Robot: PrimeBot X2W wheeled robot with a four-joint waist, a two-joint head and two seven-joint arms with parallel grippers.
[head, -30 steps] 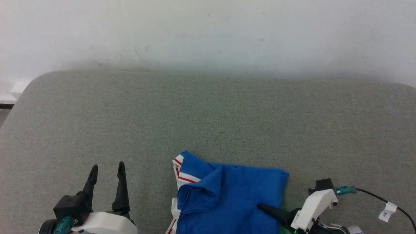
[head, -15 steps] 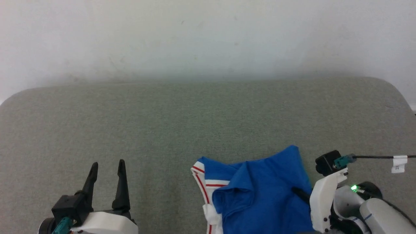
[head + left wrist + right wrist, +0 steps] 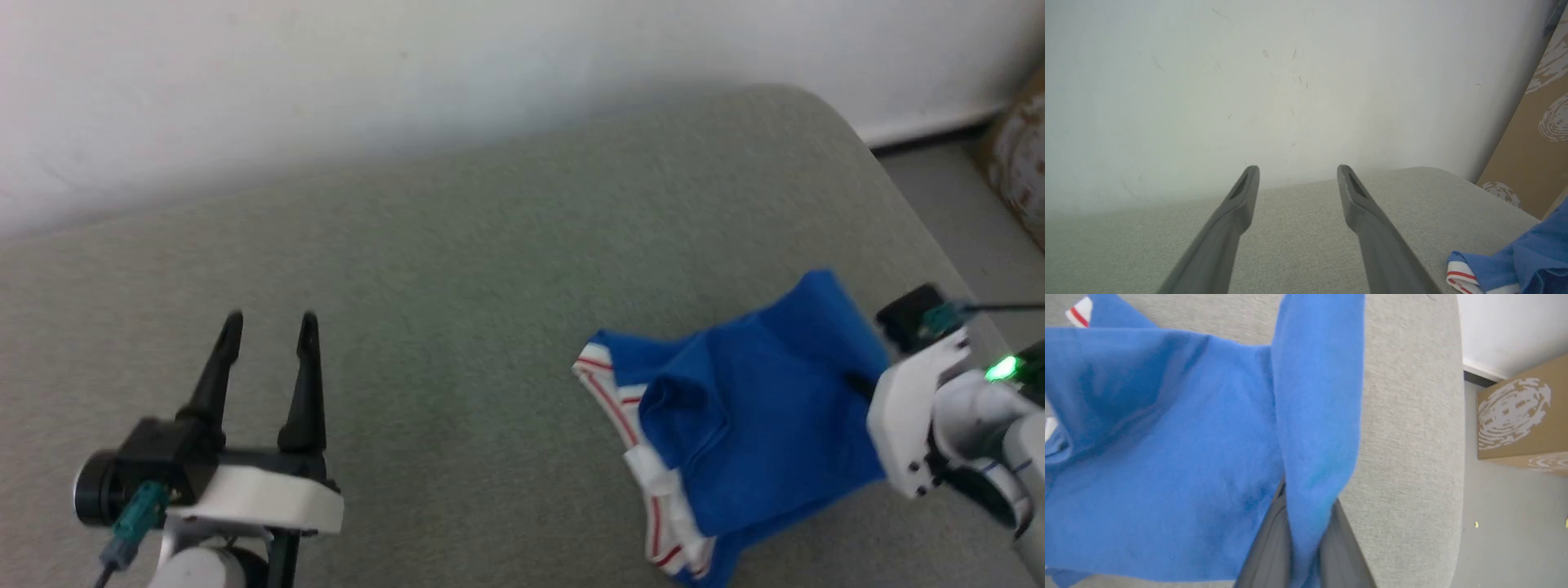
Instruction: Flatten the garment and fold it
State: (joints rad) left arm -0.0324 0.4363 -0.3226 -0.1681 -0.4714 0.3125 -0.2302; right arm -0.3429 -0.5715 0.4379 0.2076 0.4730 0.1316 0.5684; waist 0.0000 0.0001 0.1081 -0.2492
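Observation:
The garment (image 3: 759, 416) is a bright blue shirt with white, red-striped trim, lying bunched on the grey table near its right edge. My right gripper (image 3: 856, 380) is shut on a fold of its blue cloth at the garment's right side. In the right wrist view that fold (image 3: 1314, 416) runs up from between the two dark fingers (image 3: 1271, 543), which are pressed together on it. My left gripper (image 3: 270, 322) stands open over bare table far to the left, with nothing between its fingers (image 3: 1241, 204). A corner of the garment (image 3: 1527, 261) shows at that view's lower right.
The grey padded table (image 3: 490, 269) ends in a rounded right edge (image 3: 1453, 457) close to my right gripper. Beyond it are grey floor and a printed cardboard box (image 3: 1519, 416). A white wall (image 3: 326, 73) runs along the table's far side.
My right gripper has shut on the garment's blue cloth and drawn it up and to the right. The head camera has turned right. The left gripper stays open.

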